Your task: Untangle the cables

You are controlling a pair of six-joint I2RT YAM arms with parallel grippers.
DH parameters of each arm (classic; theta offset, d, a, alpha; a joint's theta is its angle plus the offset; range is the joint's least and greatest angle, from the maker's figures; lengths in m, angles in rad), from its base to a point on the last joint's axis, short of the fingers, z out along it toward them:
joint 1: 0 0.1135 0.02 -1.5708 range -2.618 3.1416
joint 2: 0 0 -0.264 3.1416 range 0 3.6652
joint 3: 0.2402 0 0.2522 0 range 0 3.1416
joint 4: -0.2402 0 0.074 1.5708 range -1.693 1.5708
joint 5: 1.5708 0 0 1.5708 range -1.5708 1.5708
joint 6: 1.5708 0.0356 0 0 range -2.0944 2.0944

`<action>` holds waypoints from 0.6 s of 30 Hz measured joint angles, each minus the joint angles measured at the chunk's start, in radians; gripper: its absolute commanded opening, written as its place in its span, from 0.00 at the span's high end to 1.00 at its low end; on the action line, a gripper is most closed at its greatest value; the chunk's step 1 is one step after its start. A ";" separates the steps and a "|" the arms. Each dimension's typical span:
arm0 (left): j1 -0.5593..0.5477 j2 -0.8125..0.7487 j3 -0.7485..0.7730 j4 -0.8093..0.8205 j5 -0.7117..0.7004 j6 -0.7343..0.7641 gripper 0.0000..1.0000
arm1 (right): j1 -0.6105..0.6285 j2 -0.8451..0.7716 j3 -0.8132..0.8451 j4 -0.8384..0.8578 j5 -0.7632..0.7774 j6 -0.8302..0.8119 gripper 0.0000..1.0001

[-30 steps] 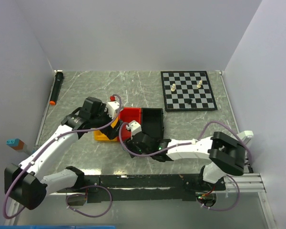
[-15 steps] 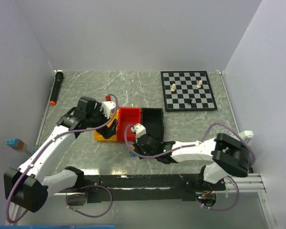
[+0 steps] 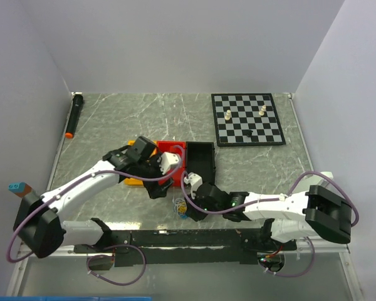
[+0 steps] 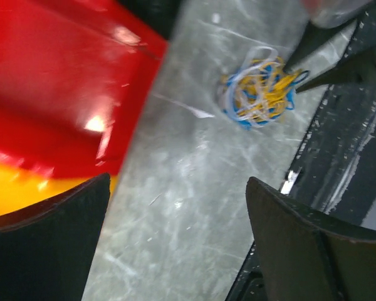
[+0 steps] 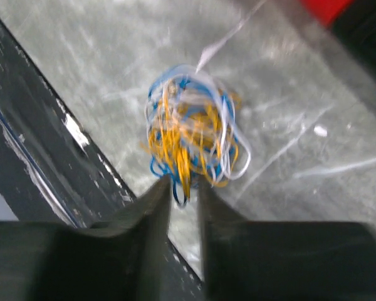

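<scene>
The cables are one small clump of blue, yellow-orange and white loops lying on the marble table near the front rail. They also show in the left wrist view and the right wrist view. My right gripper sits low at the clump's near edge. Its jaws stand narrowly open, with a blue and yellow loop hanging loose in the gap. My left gripper hovers wide open over bare table between the red bin and the clump, holding nothing.
A red bin, a yellow bin and a black bin stand together just behind the grippers. A chessboard with pieces lies at the back right. A black marker lies at the back left. The black rail runs along the front edge.
My left arm has swung right and nearer, past the bins toward the clump. My right gripper has drawn back toward the front rail, and its jaws have narrowed.
</scene>
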 measured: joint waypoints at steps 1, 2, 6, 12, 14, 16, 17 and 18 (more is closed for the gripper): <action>-0.019 0.020 0.002 0.001 0.002 -0.001 0.13 | 0.000 -0.004 -0.004 -0.011 -0.010 0.000 0.50; -0.036 0.040 0.003 0.003 0.005 -0.001 0.16 | 0.000 -0.012 -0.009 -0.021 -0.016 0.001 0.45; -0.113 0.110 0.003 0.010 0.014 -0.006 0.25 | 0.000 -0.079 -0.027 -0.074 -0.021 0.007 0.41; -0.169 0.145 0.000 0.066 0.045 -0.039 0.30 | -0.002 -0.272 -0.065 -0.135 0.068 0.045 0.46; -0.174 0.154 -0.004 0.095 0.046 -0.051 0.34 | -0.012 -0.320 -0.082 -0.140 0.101 0.069 0.47; -0.175 0.168 -0.006 0.114 0.047 -0.060 0.39 | -0.032 -0.332 -0.093 -0.140 0.119 0.091 0.48; -0.176 0.178 -0.006 0.125 0.049 -0.062 0.40 | -0.043 -0.328 -0.097 -0.142 0.122 0.100 0.48; -0.178 0.188 -0.006 0.133 0.053 -0.062 0.41 | -0.051 -0.322 -0.099 -0.145 0.125 0.109 0.48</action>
